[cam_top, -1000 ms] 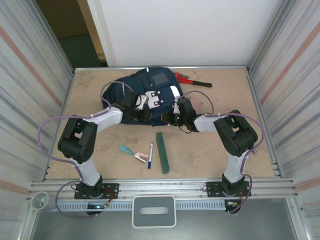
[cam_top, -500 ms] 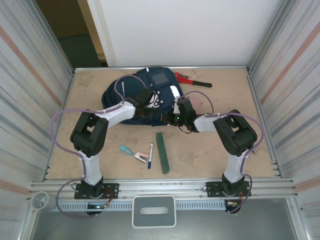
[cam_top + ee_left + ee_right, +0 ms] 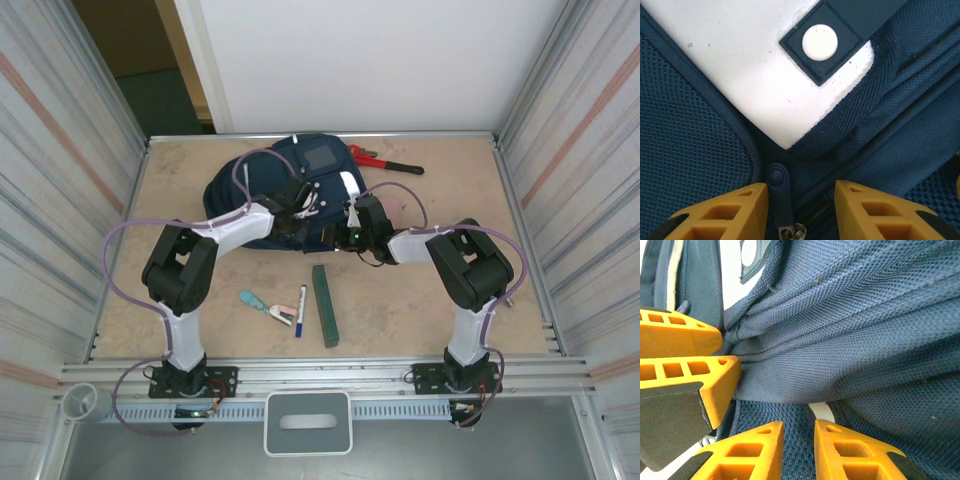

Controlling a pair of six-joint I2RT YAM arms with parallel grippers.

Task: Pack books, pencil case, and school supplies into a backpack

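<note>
The navy backpack (image 3: 290, 185) lies at upper centre of the desk (image 3: 420, 290). The slim green book (image 3: 325, 305), the marker (image 3: 300, 308) and the teal-and-pink stapler-like item (image 3: 262, 303) lie below it, unpacked. At the bottom of the left wrist view the left gripper (image 3: 799, 189) has its jaws apart around the zipper pull (image 3: 778, 192), not clamped on it. The pull sits nearer the lower-left finger, so a closing pinch could catch only its edge and slip off. The right gripper (image 3: 798, 425) presses into the fabric with its jaws nearly together, and I cannot tell whether it holds any cloth. If it has none, a tug on the zipper would likely drag the whole bag. The bunched folds could also jam the slider, and the two grippers are close enough to collide.
</note>
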